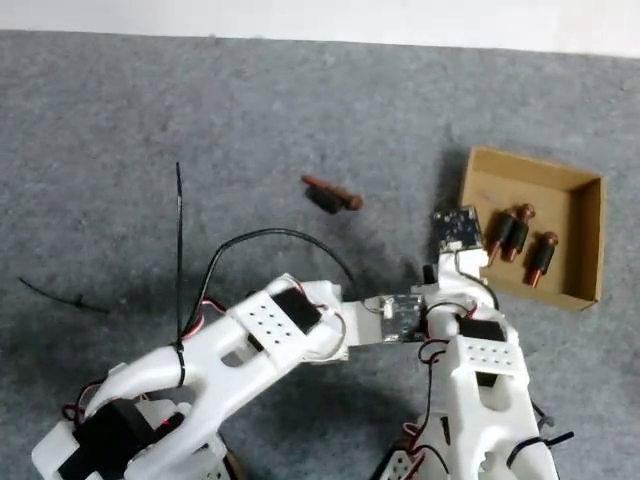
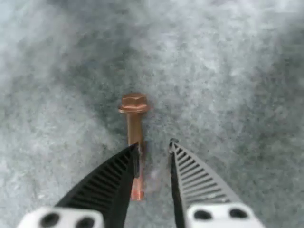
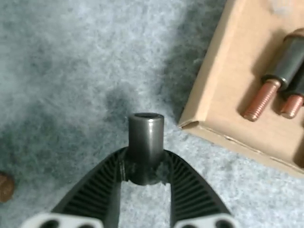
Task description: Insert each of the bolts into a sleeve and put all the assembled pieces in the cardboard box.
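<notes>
Right gripper (image 3: pixel 146 159) clamps a sleeve (image 3: pixel 146 137), bore exposed for insertion; left gripper (image 2: pixel 153 144), jaws narrowly apart, hangs over a bolt (image 2: pixel 134 121) lying flat; box (image 1: pixel 500 185) at 2 o'clock of both

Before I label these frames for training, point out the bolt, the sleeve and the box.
bolt (image 2: pixel 134 103): left wrist view, on its hex head.
sleeve (image 3: pixel 146 140): right wrist view, on its side wall.
box (image 1: pixel 593 240): high view, on its right wall.
</notes>
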You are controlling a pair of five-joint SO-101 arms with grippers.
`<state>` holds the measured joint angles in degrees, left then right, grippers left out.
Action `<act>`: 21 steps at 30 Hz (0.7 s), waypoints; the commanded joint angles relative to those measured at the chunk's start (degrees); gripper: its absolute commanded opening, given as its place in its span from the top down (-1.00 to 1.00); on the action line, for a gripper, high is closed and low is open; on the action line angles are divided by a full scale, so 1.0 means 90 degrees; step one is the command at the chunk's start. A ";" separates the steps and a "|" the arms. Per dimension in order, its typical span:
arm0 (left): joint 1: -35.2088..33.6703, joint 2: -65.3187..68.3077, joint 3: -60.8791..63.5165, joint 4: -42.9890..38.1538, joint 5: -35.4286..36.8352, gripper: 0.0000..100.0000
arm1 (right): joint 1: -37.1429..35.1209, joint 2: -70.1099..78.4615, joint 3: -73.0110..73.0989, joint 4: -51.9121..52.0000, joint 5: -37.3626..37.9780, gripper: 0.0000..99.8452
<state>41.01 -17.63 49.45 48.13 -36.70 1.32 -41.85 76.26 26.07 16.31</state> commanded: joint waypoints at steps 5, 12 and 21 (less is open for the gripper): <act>0.0054 0.0835 -0.0063 -0.0918 -0.0283 0.78 | -0.0161 -0.0190 -0.0063 -0.0230 -0.0010 0.99; -0.0357 0.1705 -0.0835 -0.0899 -0.0274 0.78 | -0.0151 -0.0190 -0.0083 -0.0230 -0.0010 0.99; -0.0298 0.1763 -0.0864 -0.0899 -0.0264 0.78 | -0.0142 -0.0190 -0.0093 -0.0230 -0.0010 0.99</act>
<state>38.20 -2.51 44.26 40.84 -38.73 1.32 -41.85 76.26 25.36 16.31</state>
